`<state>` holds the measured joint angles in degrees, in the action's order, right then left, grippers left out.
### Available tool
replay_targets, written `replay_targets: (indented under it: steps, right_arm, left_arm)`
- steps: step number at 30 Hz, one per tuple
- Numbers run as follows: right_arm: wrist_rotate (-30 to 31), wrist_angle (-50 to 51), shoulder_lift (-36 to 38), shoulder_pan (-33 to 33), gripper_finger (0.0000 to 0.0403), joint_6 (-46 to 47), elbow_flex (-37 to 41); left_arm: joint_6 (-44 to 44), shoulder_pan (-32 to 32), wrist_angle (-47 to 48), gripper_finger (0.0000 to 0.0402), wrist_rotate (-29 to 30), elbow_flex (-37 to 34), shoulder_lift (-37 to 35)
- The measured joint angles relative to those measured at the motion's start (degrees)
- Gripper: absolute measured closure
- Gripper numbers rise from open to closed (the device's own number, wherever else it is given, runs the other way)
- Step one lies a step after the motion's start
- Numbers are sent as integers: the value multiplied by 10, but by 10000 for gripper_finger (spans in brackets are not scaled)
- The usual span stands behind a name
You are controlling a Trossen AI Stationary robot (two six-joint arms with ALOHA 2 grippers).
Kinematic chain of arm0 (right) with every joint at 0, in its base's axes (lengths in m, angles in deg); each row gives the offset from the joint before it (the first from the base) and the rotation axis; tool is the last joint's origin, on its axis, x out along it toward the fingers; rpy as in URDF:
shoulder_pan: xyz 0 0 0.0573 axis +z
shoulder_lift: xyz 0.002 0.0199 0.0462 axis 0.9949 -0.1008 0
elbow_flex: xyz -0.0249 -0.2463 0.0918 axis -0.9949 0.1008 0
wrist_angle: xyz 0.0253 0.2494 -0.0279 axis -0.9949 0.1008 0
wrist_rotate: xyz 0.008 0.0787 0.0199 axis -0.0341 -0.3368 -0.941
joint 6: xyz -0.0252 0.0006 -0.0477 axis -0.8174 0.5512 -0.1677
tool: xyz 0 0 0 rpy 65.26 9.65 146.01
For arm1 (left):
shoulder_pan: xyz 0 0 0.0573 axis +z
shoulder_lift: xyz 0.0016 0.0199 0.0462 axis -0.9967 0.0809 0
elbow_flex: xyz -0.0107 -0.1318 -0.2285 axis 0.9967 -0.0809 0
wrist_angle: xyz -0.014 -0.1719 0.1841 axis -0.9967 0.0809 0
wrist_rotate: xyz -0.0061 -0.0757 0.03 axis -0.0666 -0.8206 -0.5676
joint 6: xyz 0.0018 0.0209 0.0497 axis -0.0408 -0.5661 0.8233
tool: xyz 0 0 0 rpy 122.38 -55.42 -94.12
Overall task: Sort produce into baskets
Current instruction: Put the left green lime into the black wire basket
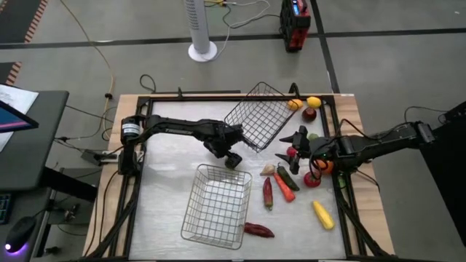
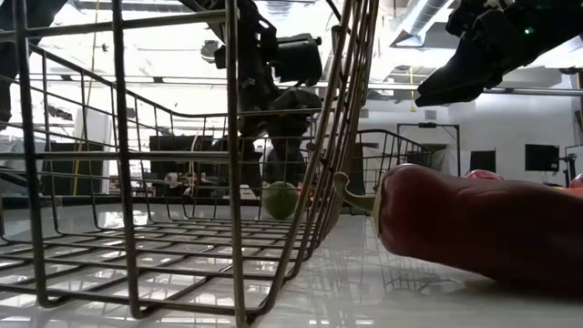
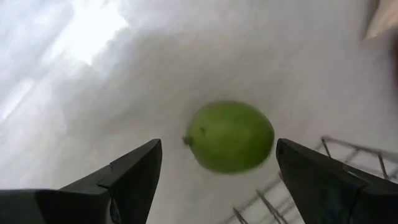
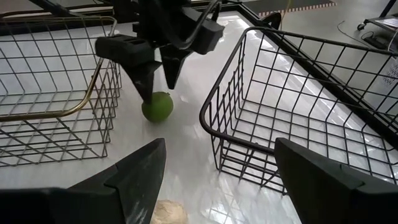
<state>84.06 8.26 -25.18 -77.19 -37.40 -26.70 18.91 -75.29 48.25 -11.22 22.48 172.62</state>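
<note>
A green lime (image 3: 230, 135) lies on the white table between the two wire baskets; it also shows in the low view and the right wrist view (image 4: 157, 106). My left gripper (image 1: 231, 156) hangs over it, pointing down and open, one finger on either side (image 3: 217, 144). The near basket (image 1: 217, 204) stands upright. The far basket (image 1: 258, 115) is tilted. My right gripper (image 1: 286, 146) is open and empty at the right, pointing toward the baskets (image 4: 221, 146). The other produce lies around it.
Loose produce lies at the right: a yellow (image 1: 314, 102), an orange (image 1: 295, 105) and a maroon round piece (image 1: 309, 114), a carrot (image 1: 284, 187), a dark-green long piece (image 1: 287, 177), a red pepper (image 1: 267, 193), a yellow long piece (image 1: 322, 215). A red chili (image 1: 258, 230) lies by the near basket.
</note>
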Motion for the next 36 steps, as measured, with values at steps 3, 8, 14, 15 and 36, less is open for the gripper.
replay_targets:
  steps: [3,8,14,15,36]
  right_arm:
    - [0,-1,0,0,76,0,0]
    - [0,-1,0,0,76,0,0]
    - [0,-1,-6,0,76,1,0]
    - [0,-4,-8,0,76,1,0]
    - [0,-7,-17,0,76,0,0]
  left_arm:
    - [-6,0,-20,97,3,0,0]
    - [-5,-4,-31,97,4,0,8]
    - [11,-4,-28,97,-18,0,28]
    - [15,-3,-27,97,-17,-1,28]
    - [49,-1,-22,200,-17,0,28]
